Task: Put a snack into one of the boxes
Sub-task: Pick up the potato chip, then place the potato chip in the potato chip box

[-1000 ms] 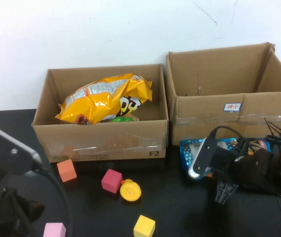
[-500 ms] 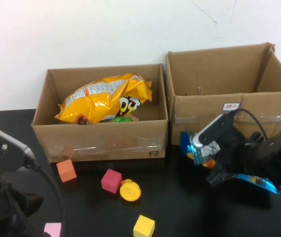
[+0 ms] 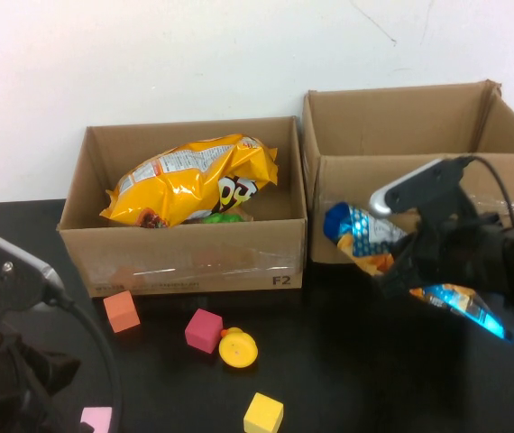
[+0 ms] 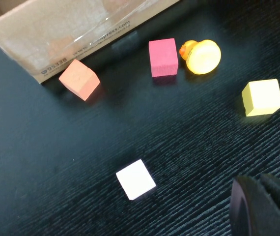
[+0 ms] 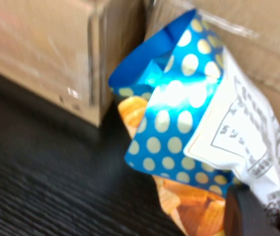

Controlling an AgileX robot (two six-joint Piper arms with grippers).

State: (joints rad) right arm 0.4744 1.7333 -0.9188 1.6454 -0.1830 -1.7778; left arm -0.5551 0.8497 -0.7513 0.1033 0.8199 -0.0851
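Note:
My right gripper (image 3: 419,271) is shut on a blue polka-dot chip bag (image 3: 365,230) and holds it lifted off the table, against the front wall of the right cardboard box (image 3: 401,135). The bag takes up the middle and right of the right wrist view (image 5: 179,123), one black fingertip (image 5: 250,214) pressed on it. The left cardboard box (image 3: 185,257) holds a yellow snack bag (image 3: 194,180). My left gripper (image 4: 265,206) hangs high at the near left over the black table; its two dark fingers lie together with nothing between them.
Small toys lie on the black table in front of the left box: an orange cube (image 3: 122,311), a magenta cube (image 3: 204,329), a yellow round toy (image 3: 238,348), a yellow cube (image 3: 264,414) and a pink cube (image 3: 97,419).
My right gripper has lifted the blue chip bag from the table, up and back towards the right box's front wall. The left arm has barely moved.

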